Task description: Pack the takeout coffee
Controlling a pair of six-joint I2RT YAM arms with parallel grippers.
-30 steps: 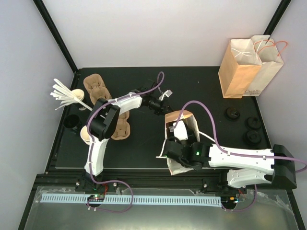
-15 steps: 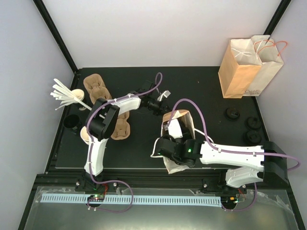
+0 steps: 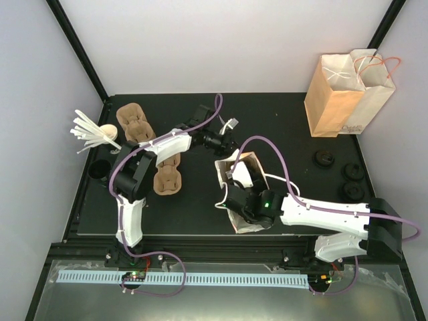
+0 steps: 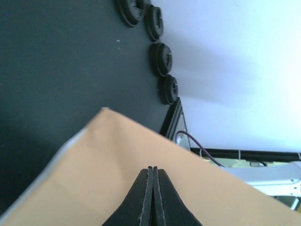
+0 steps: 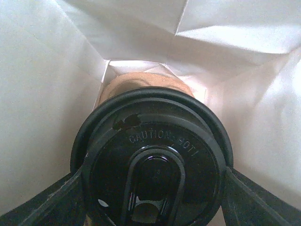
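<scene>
Right, working outward from the cup.
Takeout coffee (image 5: 155,141): down inside the open paper bag (image 3: 253,162), top facing my right wrist camera, white lining all round it.
Lid (image 5: 106,141): black and round; the raised letters read "CAUTION: HOT!" above the sip slot.
Right jaws: pinching the coffee at the lid's rim, one dark finger (image 5: 42,202) at each lower side.
Left jaws: pressed together at the bag's far edge, brown paper (image 4: 117,179) right under the tips. I cannot tell whether a fold is caught between them.
Open paper bag: near the middle of the desk (image 3: 281,127), leaning, with the right arm reaching into its mouth.
Second bag (image 3: 338,100): upright at the far right corner, well apart. The print on its side is too small to read.
Loose lids (image 3: 325,158): four on the desk right of the open bag.
Cup trays (image 3: 167,179): brown, on the left, beside the left arm.
White sticks (image 3: 87,130): a fanned bunch at the far left edge.
</scene>
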